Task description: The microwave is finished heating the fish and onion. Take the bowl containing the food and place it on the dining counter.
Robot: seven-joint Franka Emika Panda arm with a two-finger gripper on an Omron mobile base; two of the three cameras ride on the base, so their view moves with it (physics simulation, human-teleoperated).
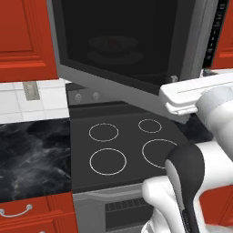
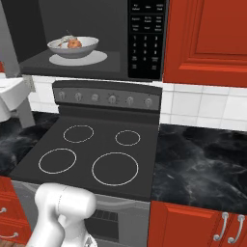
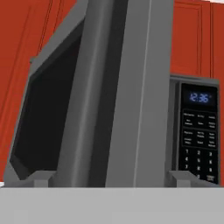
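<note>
Microwave (image 2: 87, 38) sitting above the stove (image 2: 91, 154), door (image 1: 123, 41) swinging out toward the room, hinged on the left side. Through the dark glass, left base view is showing a faint shape of the bowl and its plate.

Right base view is looking straight into the open cavity. Bowl (image 2: 73, 47) is resting on the white turntable plate (image 2: 94, 59), roughly centred, upright. Onion (image 2: 74, 43) is lying in the middle of the bowl; the fish (image 2: 62, 42) is showing as a pale lump just left of it, touching or nearly so — hard to separate the two at this size. Keypad (image 2: 146, 41) sitting to the right of the cavity.

Gripper (image 3: 111, 179): hand view is looking up along the door's edge, the two finger tips (image 3: 41, 178) standing wide apart at the bottom, one each side of the door's grey edge. Fingers are spread and released, clasping nothing; whether they are touching the door I cannot tell. Clock display (image 3: 199, 97) is glowing on the panel to the right.

Arm is reaching from the base toward the door's lower right corner in the left base view. Bowl is well apart from the hand, still inside the oven. Black marbled countertop (image 2: 202, 164) is flanking the stove, red cabinets (image 2: 207, 38) above.
</note>
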